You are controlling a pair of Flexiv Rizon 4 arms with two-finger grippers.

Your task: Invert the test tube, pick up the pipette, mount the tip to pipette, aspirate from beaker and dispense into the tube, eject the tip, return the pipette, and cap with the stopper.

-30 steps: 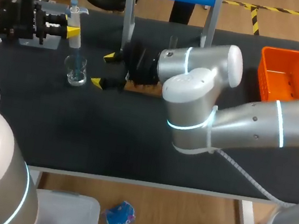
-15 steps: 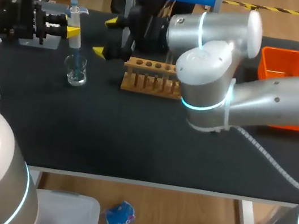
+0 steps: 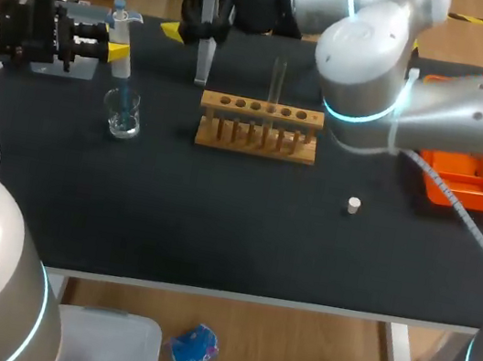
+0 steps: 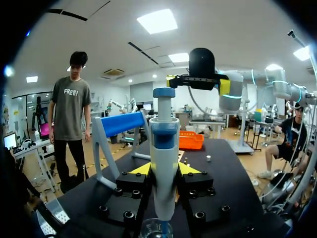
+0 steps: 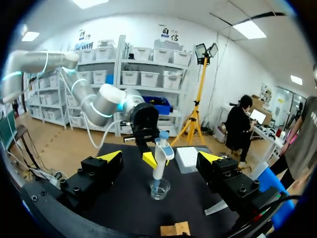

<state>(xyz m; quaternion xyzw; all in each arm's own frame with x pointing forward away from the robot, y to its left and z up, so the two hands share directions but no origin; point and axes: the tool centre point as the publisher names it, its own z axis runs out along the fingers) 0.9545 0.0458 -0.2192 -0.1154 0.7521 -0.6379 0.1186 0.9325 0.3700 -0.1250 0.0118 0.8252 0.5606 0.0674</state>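
**Mid-procedure at the bench:** On the black-topped table, the left gripper clamps a blue-and-white pipette between both yellow-tipped fingers. It holds the pipette upright with the tip dipped into a small glass beaker near the left end of the surface. The right gripper hangs over the table's far edge, fingers wide apart with nothing between them, beside the grey leg of a blue-topped stand. At mid-table a wooden rack carries one clear test tube standing upright. A small white stopper lies alone on the bare top, right of the rack and nearer the front edge. An orange basket sits at the right end, partly under the right arm. In the right wrist view, a white tip box lies beyond the beaker.
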